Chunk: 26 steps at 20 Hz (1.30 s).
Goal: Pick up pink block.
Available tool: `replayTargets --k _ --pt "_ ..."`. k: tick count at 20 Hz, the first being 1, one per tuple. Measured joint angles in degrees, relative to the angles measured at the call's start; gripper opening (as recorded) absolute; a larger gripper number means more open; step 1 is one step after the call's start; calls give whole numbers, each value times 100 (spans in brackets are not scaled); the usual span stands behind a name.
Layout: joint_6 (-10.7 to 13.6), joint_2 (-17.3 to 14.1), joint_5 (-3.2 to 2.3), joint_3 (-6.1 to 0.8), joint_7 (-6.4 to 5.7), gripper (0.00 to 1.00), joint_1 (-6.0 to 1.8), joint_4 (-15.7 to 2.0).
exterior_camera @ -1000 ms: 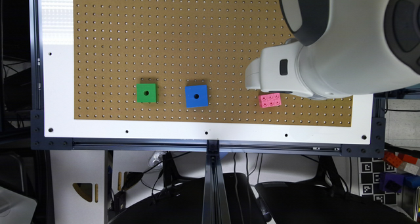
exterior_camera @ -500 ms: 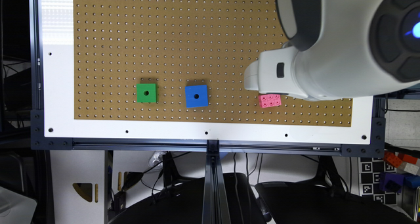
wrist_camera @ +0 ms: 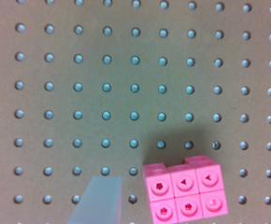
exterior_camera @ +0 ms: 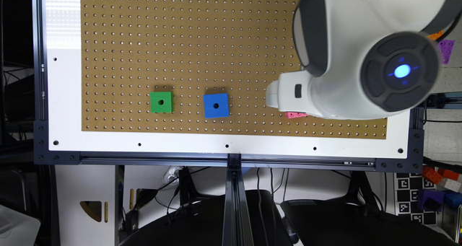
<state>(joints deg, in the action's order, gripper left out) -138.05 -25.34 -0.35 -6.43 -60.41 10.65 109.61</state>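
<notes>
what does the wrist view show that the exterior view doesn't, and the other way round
Wrist view alone: the pink block's top face with its grid of six recessed holes, and the two pale fingertips of the open hand set apart, one on either side of the block.

Exterior view alone: the green cube, the blue cube, and the arm covering most of the pink block.

Both: the pink block on the brown pegboard.

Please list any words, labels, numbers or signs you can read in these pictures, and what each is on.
No words, brands or numbers can be read.
Pink block: small moulded shapes in its six top holes, no letters.
Black-and-white square marker at the exterior view's lower right: a coded pattern, no text.
</notes>
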Motion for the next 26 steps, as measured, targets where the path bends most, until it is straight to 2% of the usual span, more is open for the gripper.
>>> replayTargets --k 3,5,8,12,15,18,24,26 --pt "12 -199 -1 0 0 100 4 -249" --pt "21 -234 -1 0 0 100 5 -316" --pt "-5 -312 -1 0 0 100 11 -321" --pt "-183 -591 -6 0 0 100 12 -369" --pt "-199 -688 -6 0 0 100 13 -417" --pt "-342 -856 -12 0 0 100 13 -421" --pt "-468 -999 -13 0 0 100 18 -437" --pt "-533 -1099 -13 0 0 100 36 -493"
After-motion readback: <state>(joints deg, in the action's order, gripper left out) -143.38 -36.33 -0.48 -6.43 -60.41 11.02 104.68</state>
